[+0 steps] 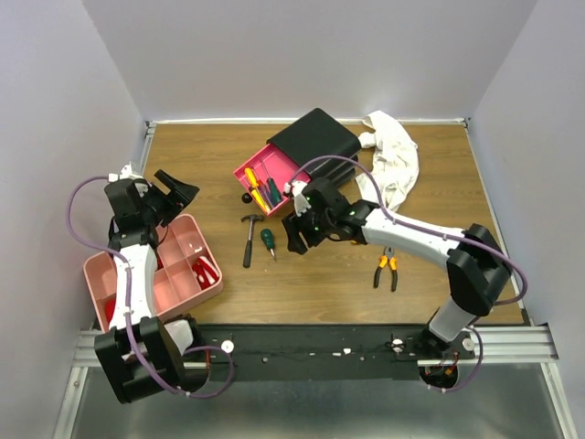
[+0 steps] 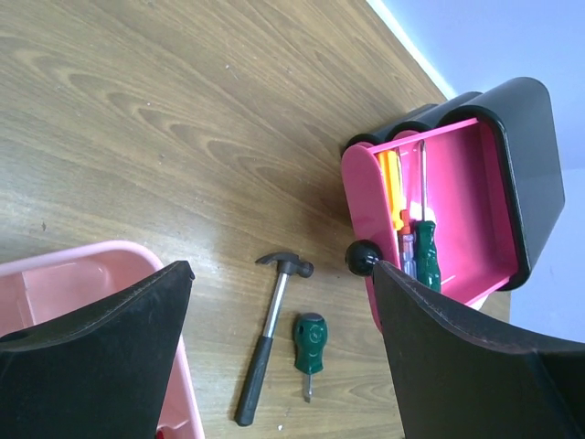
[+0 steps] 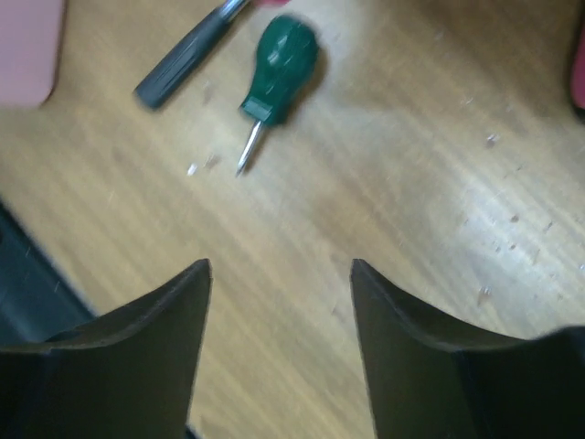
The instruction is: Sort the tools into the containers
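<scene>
A black-handled hammer and a stubby green screwdriver lie side by side on the table. Orange-and-black pliers lie further right. The black box has one pink drawer pulled out, with yellow and green screwdrivers inside. The pale-pink tray sits near left. My right gripper hovers open just right of the green screwdriver, with nothing between its fingers. My left gripper is open above the tray's far corner, looking at the hammer and drawer.
A white cloth lies bunched to the right of the black box. Something red lies in a tray compartment. The drawer's black knob sticks out toward the hammer head. Walls enclose the table on three sides.
</scene>
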Controlling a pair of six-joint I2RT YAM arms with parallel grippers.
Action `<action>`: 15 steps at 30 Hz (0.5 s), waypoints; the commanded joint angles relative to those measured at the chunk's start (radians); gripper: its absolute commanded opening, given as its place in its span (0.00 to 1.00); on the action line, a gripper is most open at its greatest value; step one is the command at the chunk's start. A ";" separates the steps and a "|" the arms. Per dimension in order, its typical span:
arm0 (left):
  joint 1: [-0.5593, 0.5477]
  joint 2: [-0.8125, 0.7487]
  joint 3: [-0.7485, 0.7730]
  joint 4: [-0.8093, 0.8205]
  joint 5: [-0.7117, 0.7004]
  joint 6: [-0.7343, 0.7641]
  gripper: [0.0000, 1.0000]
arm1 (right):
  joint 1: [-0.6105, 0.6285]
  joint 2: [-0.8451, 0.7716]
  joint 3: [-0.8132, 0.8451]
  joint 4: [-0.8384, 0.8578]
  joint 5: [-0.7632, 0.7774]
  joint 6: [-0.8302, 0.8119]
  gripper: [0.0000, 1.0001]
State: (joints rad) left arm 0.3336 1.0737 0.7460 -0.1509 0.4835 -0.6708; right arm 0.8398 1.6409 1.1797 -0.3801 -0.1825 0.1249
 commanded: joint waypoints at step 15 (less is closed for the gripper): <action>-0.005 -0.155 -0.077 -0.015 -0.046 -0.038 0.91 | 0.163 0.378 0.290 0.175 0.413 0.231 0.99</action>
State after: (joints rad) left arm 0.3313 0.9424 0.6910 -0.1665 0.4564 -0.6975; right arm 0.9920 1.9724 1.3914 -0.2295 0.1093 0.2863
